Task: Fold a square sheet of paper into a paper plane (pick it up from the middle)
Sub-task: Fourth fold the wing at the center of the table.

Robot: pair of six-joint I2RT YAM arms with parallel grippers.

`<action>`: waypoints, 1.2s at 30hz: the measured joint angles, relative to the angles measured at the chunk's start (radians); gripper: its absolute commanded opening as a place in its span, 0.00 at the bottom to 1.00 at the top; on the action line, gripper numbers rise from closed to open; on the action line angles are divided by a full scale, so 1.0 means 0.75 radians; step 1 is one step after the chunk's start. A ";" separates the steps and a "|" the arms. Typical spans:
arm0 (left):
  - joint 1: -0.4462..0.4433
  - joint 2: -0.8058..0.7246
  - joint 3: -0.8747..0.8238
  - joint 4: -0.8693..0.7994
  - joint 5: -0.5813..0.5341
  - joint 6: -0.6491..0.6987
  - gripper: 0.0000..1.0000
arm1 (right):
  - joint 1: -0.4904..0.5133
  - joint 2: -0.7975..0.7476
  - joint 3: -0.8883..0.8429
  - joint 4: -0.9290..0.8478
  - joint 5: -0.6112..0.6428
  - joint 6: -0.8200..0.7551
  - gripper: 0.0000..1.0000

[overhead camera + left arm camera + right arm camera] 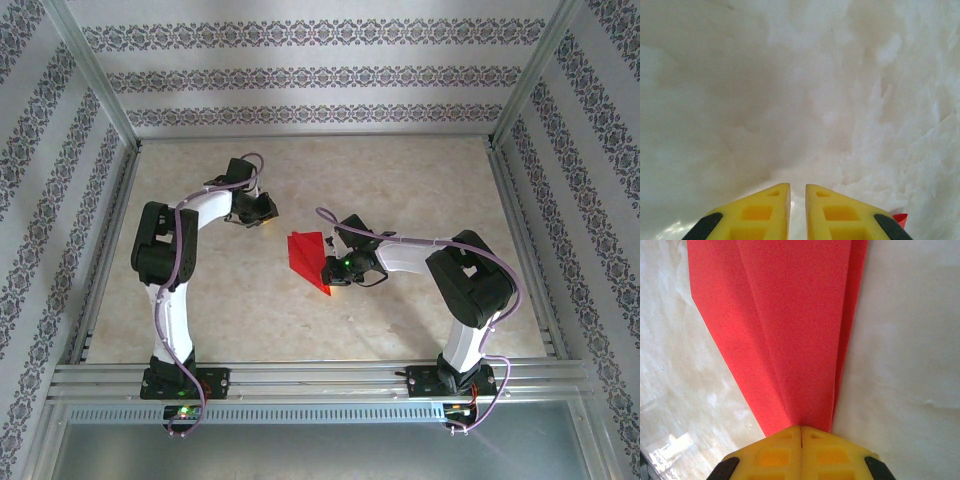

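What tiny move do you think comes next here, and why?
Probably the left gripper closes. The right one is shut on the narrow end of the paper plane, which already looks fully folded, while the left gripper hangs slightly open over the table beside it, holding nothing.

1. a robot test cell in a lab: a boxed-in bench [400, 180] with a pale marble-look top.
2. bare aluminium posts [95, 75] and slotted rails [320, 375] frame the box, the kind used to build rigs.
3. the walls [300, 75] are flat panels papered in bands of floral pattern and meet at metal edges, like a staged backdrop.
4. the left arm [175, 290] and the right arm [465, 300] are bolted to the rails at the near edge, with lilac cables [180, 255] running along them.
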State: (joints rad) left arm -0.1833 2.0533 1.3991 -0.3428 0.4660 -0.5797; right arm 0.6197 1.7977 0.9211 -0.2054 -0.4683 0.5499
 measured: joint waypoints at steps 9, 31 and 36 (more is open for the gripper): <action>-0.197 -0.371 -0.321 0.160 0.109 -0.165 0.15 | 0.000 0.001 0.000 0.003 -0.005 0.001 0.04; -0.330 -0.112 -0.326 0.249 0.077 -0.248 0.04 | -0.037 -0.026 -0.044 0.034 -0.073 0.001 0.05; -0.331 -0.112 -0.326 0.249 0.075 -0.245 0.04 | -0.059 -0.069 -0.051 0.003 -0.116 0.001 0.06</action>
State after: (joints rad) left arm -0.4313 1.9694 1.1545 -0.1558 0.5220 -0.7635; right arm 0.5755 1.7462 0.8825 -0.2031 -0.5556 0.5507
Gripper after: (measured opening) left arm 0.049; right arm 0.061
